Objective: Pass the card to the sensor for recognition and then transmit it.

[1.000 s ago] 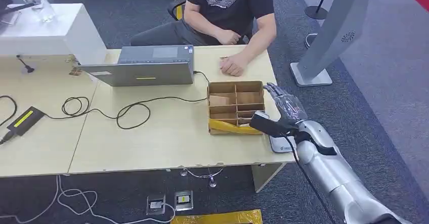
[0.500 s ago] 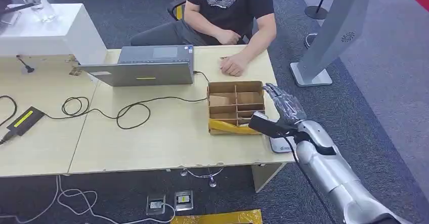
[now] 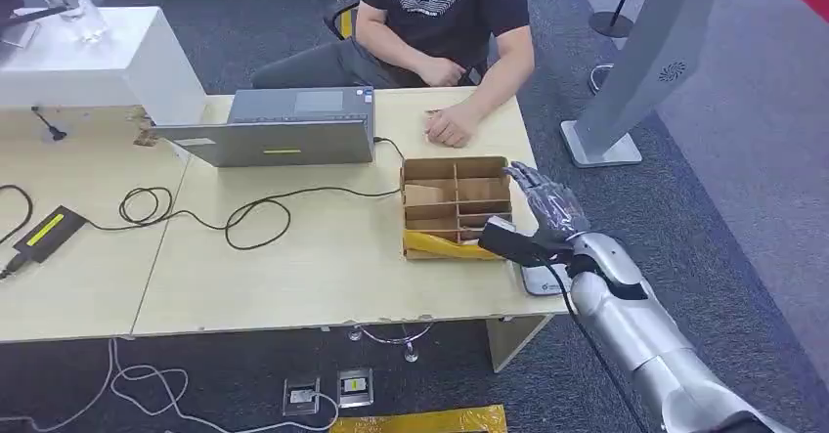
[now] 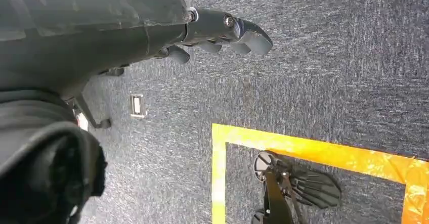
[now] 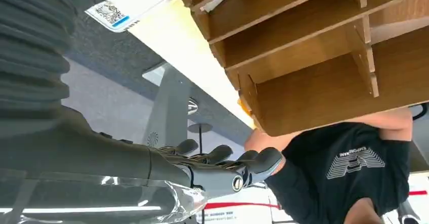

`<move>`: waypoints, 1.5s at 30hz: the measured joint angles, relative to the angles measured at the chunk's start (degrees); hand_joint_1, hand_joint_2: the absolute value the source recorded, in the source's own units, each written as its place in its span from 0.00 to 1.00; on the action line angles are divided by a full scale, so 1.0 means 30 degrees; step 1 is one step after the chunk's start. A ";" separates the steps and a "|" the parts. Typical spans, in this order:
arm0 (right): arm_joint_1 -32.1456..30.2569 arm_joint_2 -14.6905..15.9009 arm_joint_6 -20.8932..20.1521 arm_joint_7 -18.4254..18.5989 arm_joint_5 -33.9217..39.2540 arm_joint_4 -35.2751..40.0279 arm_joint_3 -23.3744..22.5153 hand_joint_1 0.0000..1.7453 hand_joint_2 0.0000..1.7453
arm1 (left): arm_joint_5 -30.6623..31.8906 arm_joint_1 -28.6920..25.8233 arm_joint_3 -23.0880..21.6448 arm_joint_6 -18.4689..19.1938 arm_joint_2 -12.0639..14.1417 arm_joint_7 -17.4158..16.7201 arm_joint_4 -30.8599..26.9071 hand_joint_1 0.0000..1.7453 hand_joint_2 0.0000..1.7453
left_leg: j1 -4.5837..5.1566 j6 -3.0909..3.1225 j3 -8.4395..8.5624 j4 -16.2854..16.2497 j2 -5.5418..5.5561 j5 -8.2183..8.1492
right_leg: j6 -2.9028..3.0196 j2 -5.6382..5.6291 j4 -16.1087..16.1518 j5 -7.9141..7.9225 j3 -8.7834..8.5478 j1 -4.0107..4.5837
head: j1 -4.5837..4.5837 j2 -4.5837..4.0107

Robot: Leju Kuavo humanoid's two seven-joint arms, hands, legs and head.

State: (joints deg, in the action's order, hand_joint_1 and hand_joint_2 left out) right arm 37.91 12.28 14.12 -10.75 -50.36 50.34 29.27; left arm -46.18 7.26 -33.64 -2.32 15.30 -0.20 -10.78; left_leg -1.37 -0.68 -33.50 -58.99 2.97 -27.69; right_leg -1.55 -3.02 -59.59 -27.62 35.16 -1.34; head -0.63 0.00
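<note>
A brown cardboard box (image 3: 456, 167) with several compartments stands at the table's right end. A tan card (image 3: 422, 194) leans in one compartment, and a yellow strip (image 3: 445, 247) lies along the front row. My right hand (image 3: 547, 208) hovers beside the box's right wall, fingers stretched out and apart, holding nothing. From the right wrist, its fingers (image 5: 222, 158) lie alongside the box (image 5: 313, 82). A white sensor pad (image 3: 541, 279) lies on the table corner under my right wrist; its coded label (image 5: 126, 4) shows. My left hand (image 4: 217, 32) hangs over the carpet, empty.
A person (image 3: 440, 13) sits at the table's far side, one hand (image 3: 450, 125) resting on the table just beyond the box. A laptop (image 3: 283, 130) and black cables (image 3: 244, 213) lie left of the box. A grey stand (image 3: 626, 91) rises to the right of the table.
My right hand has edged slightly toward the box. Nothing else has moved.
</note>
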 joint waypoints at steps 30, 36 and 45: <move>0.0010 -0.0022 -0.0466 -0.0160 -0.0219 -0.0007 0.0000 0.00 1.00 | -0.0015 0.0001 -0.0313 0.0000 0.0007 0.0000 0.0000 0.00 0.00 | 0.0000 0.0000 0.0000 0.0000 0.0000 0.0000 | 0.0000 0.0000 0.0000 0.0000 0.0000 0.0000 | 0.0000 0.0000; 0.0034 -0.0022 -0.0473 -0.0160 -0.0219 -0.0109 0.0000 0.00 1.00 | -0.0022 0.0000 -0.0321 0.0000 0.0007 0.0000 0.0000 0.00 0.00 | 0.0000 0.0000 0.0000 0.0000 0.0000 0.0000 | 0.0000 0.0000 0.0000 0.0000 0.0000 0.0000 | 0.0000 0.0000; 0.0312 -0.0022 -0.0503 -0.0671 0.0138 -0.0955 0.0000 0.00 1.00 | -0.0153 0.0001 -0.0328 -0.0044 0.0007 0.0000 0.0000 0.00 0.00 | 0.0000 0.0000 0.0000 0.0000 0.0000 0.0000 | 0.0000 0.0000 0.0000 0.0000 0.0002 0.0000 | 0.0000 0.0000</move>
State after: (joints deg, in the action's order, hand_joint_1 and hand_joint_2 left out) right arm 38.85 12.22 12.61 -12.77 -49.94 47.47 29.27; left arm -46.64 7.26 -34.62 -2.45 15.32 -0.20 -10.78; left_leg -1.37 -0.68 -33.50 -58.99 2.97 -27.69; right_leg -1.55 -3.02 -59.59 -27.62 35.16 -1.34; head -0.63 0.00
